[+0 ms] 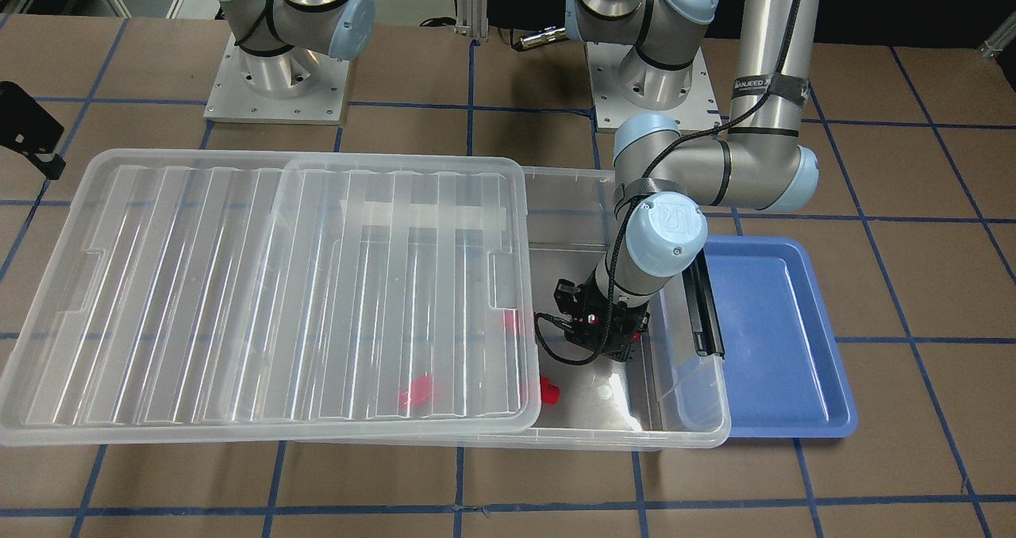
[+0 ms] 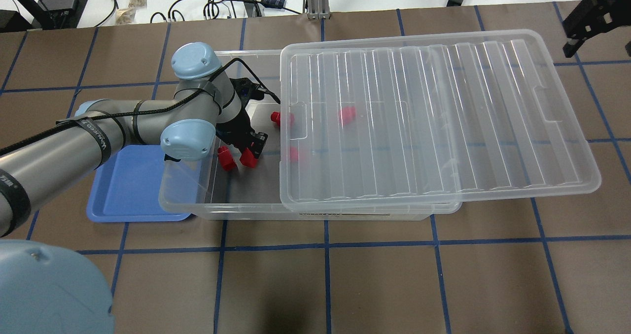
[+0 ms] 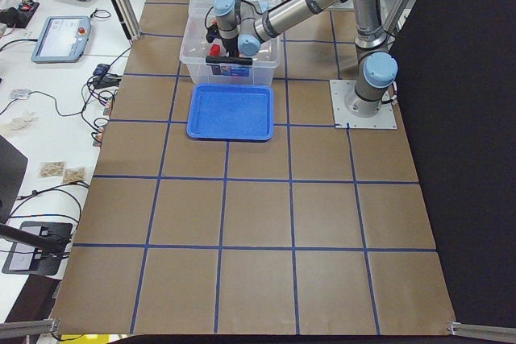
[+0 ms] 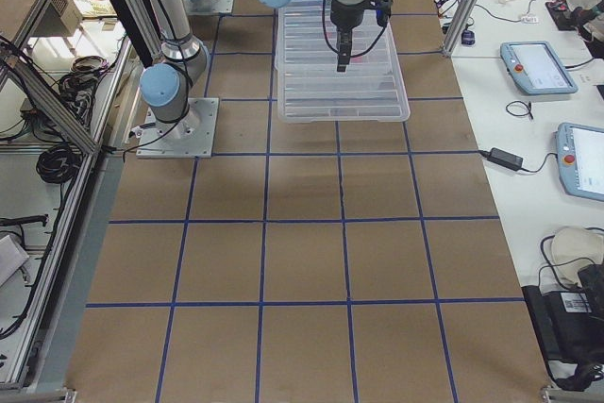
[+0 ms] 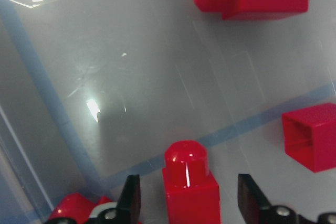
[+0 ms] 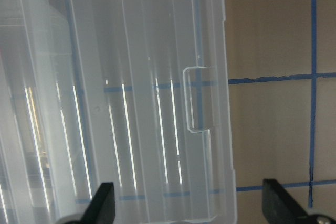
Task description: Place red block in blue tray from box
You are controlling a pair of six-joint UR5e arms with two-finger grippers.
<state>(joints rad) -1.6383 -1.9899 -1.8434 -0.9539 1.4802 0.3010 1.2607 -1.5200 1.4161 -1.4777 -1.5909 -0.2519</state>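
My left arm covers a corner of the blue tray beside the box. Inside the box, my left gripper gapes around the red block. The lid blurs other blocks; my right gripper gapes above it. On the strap I read "ANJEED".

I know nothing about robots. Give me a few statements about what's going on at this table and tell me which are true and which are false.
1. The blue tray already holds a red block. False: the tray is empty.
2. The left gripper is open, with a red block between its fingers. True.
3. The lid covers the whole box. False: it is slid aside, leaving the end next to the tray uncovered.
4. The right gripper is open, above the lid. True.
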